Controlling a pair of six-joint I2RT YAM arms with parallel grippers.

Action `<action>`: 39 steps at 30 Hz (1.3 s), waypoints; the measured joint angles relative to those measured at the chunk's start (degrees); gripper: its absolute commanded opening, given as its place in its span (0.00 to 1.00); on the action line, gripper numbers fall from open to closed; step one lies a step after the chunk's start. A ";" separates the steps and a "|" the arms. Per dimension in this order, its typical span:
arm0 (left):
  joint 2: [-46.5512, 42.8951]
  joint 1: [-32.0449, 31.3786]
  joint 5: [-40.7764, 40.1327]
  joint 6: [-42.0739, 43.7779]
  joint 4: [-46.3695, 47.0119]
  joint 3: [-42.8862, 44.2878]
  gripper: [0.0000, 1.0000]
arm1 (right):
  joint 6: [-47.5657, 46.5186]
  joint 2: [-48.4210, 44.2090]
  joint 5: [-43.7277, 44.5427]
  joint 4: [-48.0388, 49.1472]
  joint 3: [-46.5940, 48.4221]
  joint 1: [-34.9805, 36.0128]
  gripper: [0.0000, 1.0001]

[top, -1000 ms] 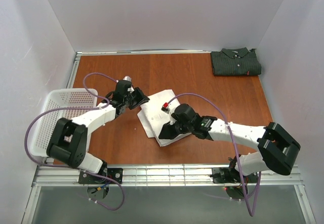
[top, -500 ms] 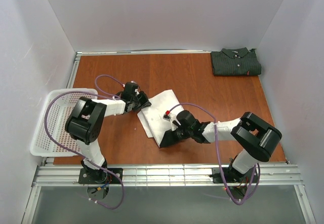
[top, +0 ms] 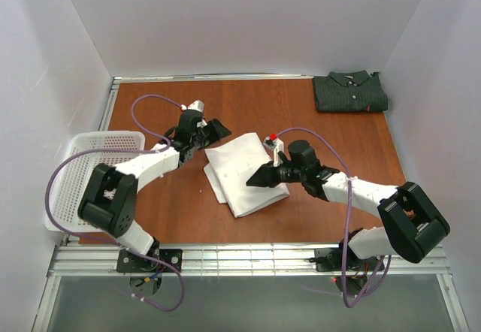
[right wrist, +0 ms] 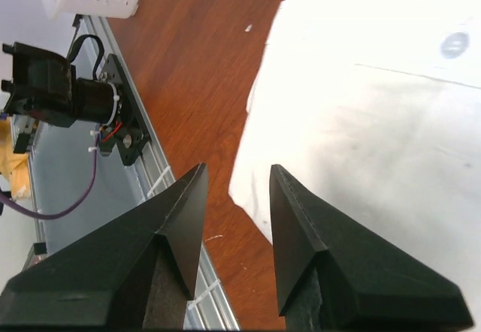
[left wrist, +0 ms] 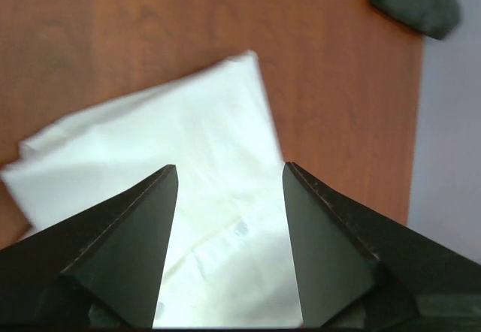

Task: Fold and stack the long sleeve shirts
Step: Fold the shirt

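A basket sat at the bench's nine o'clock edge, the left pincer hung open and empty at eleven o'clock of the folded white shirt mid-bench, the right pincer hovered open and empty over that shirt, and the folded dark shirt lay at one o'clock.

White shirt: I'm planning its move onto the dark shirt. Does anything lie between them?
No object does: bare table runs from the white shirt to the dark shirt. Only the right arm reaches in beside that line.
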 measured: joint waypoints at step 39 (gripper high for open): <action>-15.08 -18.47 4.04 -5.25 1.27 -20.76 0.26 | 2.54 8.48 -14.10 9.84 -8.26 -18.36 0.27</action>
